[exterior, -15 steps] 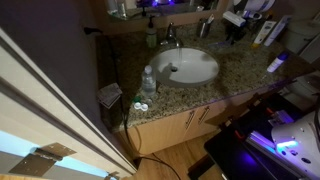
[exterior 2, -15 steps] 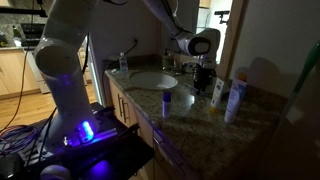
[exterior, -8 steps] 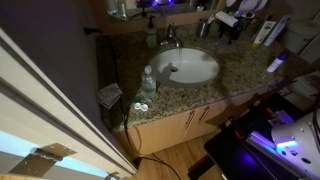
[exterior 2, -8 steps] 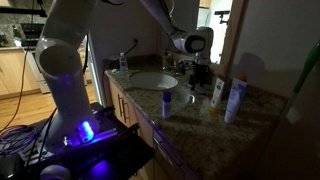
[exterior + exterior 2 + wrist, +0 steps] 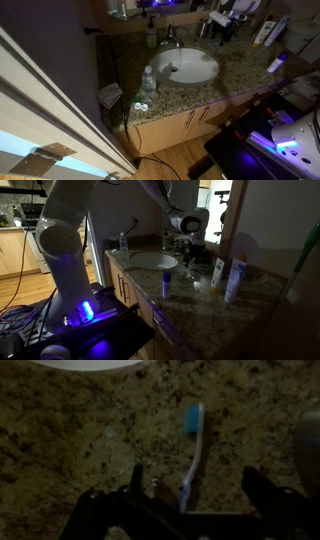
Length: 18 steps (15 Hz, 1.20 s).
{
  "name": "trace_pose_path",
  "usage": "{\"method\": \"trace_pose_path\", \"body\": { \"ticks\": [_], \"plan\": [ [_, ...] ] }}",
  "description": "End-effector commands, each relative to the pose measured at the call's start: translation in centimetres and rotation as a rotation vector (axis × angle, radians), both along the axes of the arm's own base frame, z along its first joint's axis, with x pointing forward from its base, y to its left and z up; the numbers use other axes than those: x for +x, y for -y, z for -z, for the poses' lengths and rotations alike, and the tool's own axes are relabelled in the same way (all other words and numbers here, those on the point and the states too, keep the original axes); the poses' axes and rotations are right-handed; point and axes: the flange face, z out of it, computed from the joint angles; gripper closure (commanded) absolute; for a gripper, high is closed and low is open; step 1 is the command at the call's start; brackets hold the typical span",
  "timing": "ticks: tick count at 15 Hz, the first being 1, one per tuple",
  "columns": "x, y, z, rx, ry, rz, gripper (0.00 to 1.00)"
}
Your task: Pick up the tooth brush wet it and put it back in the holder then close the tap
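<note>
In the wrist view the tooth brush (image 5: 194,422) lies flat on the speckled granite counter, blue head pointing away and pale handle running back between my fingers. My gripper (image 5: 197,480) hangs over the handle, open, with both dark fingers well clear of it. In both exterior views the gripper (image 5: 221,29) (image 5: 198,252) is at the back of the counter beside the basin. The holder (image 5: 205,28) is a small pale cup close to the gripper. The chrome tap (image 5: 172,41) stands behind the white basin (image 5: 190,67). I cannot tell whether water is running.
A clear water bottle (image 5: 148,80) stands at the basin's front corner, and a green soap bottle (image 5: 152,37) stands by the tap. White tubes (image 5: 236,278) and a small blue-capped bottle (image 5: 166,283) stand on the counter. A mirror and wall close off the back.
The jaws have opened over the last second. The gripper has shifted a little along the back of the counter toward the basin.
</note>
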Motion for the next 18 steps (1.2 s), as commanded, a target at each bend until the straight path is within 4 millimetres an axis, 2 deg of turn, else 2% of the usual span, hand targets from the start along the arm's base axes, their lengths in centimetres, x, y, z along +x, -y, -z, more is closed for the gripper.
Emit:
{"method": "trace_pose_path", "body": {
  "ticks": [1,7,8,10,18],
  "plan": [
    [0.1,-0.2,0.0,0.004,0.001,0.000,0.00],
    [0.0,-0.2,1.6,-0.025,-0.022,0.000,0.00],
    [0.0,-0.3,1.8,-0.024,-0.024,-0.007,0.25],
    [0.1,-0.3,1.9,-0.027,-0.023,-0.011,0.33],
    [0.3,-0.2,1.4,-0.042,-0.015,-0.014,0.89]
  ]
}}
